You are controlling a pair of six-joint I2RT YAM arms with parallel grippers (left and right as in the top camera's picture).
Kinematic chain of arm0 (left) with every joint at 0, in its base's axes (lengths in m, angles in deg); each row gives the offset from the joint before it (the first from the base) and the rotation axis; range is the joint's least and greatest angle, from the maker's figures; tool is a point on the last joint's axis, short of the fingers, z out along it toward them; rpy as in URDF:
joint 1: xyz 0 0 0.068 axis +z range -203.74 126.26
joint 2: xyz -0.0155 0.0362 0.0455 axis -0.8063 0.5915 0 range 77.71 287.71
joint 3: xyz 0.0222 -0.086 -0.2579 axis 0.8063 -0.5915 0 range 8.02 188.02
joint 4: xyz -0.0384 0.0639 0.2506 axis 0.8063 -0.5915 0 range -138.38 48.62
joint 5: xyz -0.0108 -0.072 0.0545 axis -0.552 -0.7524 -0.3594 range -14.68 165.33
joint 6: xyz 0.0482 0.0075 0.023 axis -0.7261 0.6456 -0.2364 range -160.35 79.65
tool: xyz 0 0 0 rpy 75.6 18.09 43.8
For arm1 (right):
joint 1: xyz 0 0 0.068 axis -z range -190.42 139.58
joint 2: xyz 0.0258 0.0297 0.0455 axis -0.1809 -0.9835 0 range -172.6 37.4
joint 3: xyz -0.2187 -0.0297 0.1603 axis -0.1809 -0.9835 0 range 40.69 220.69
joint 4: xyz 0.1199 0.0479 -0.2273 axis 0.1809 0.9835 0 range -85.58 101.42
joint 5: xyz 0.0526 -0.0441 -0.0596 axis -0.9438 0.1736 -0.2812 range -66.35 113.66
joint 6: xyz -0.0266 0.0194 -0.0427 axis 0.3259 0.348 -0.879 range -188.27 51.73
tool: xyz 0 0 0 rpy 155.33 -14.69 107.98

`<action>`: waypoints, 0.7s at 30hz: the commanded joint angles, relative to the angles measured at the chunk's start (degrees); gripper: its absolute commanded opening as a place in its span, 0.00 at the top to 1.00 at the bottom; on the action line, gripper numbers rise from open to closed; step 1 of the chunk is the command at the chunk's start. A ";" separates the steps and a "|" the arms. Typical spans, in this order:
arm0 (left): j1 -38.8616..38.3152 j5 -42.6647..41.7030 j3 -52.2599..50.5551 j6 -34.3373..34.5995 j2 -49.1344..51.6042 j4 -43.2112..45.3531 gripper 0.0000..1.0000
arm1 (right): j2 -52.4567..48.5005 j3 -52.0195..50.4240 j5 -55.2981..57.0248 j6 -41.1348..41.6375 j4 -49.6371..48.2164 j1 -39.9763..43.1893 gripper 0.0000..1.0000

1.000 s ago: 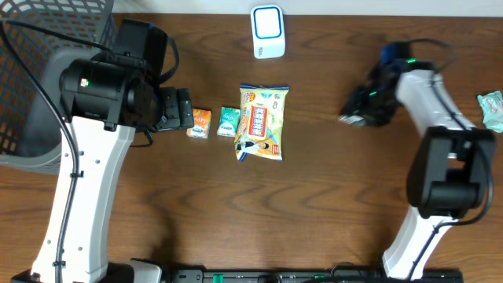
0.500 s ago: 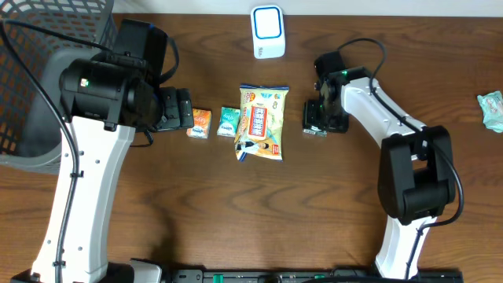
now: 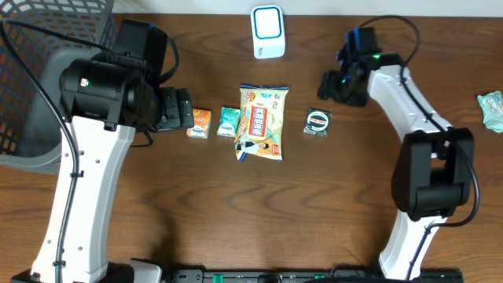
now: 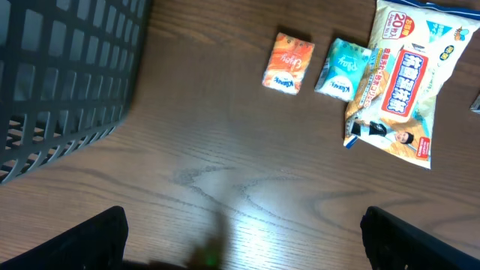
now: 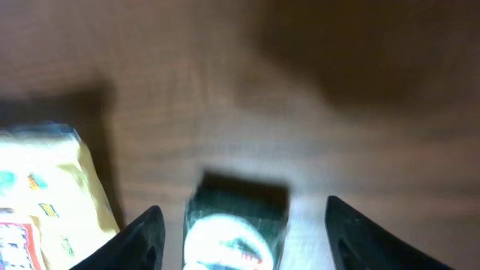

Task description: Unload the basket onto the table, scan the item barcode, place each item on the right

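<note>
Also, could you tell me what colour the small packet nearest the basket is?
Orange with a little white: the packet shows best in the left wrist view.

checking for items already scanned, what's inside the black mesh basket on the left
Only dark mesh shows inside the basket; no item is visible in the part in view. The left arm covers its right side from above, so what lies there cannot be seen.

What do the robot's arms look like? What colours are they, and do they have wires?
Both arms are white tubes with chunky black joints. The left arm has a big black round joint with a tiny green light. The right arm has a green light too, a blue bit, and a thin black cable looping over it. The jaws are black.
</note>
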 commanded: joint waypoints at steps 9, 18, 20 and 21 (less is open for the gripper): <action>-0.02 0.28 -0.17 0.28 0.02 -0.26 0.02 | -4.50 -0.44 -3.26 -7.78 -2.56 0.61 0.78; -0.02 0.28 -0.17 0.28 0.02 -0.24 0.02 | -6.08 -0.48 -4.81 -7.85 2.84 0.35 0.99; -0.02 0.28 -0.17 0.28 0.02 -0.24 0.02 | -6.08 -0.48 -6.12 -7.85 4.63 0.24 0.99; -0.02 0.28 -0.17 0.28 0.02 -0.26 0.02 | -6.08 -0.48 -6.67 -7.85 5.97 0.20 0.99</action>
